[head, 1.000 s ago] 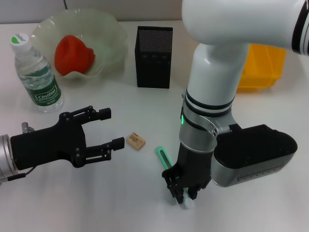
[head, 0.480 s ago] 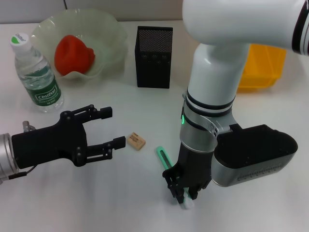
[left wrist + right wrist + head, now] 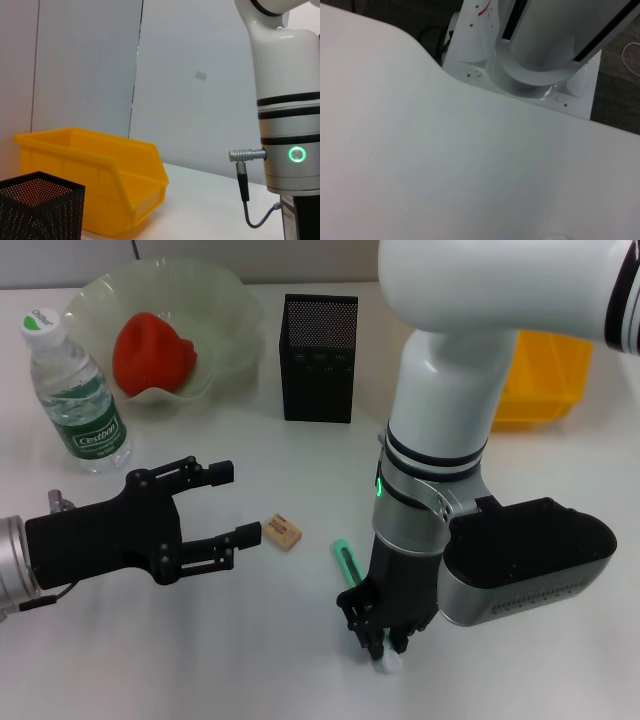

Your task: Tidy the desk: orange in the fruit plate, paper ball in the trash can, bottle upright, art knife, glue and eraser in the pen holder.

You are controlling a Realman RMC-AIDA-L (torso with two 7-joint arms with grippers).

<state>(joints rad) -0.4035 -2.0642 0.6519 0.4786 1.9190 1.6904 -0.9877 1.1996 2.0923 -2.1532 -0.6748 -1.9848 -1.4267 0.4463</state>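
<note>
So we're on the art knife [image 3: 345, 562] step: our right gripper [image 3: 383, 640] is pinched shut on its lower end, near the surface [image 3: 200, 660]. Next it needs lifting over to the pen holder [image 3: 319, 358]; left gripper [image 3: 228, 505] hovers wide open and empty, well above the table.

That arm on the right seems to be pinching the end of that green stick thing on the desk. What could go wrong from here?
The right gripper grips only the near end of the slim green art knife, so it could pivot or slip out when lifted.

The black mesh pen holder has a narrow opening; a tilted knife might catch its rim.

The left gripper hovers open well above the table, too high to nudge the small tan eraser away.
</note>
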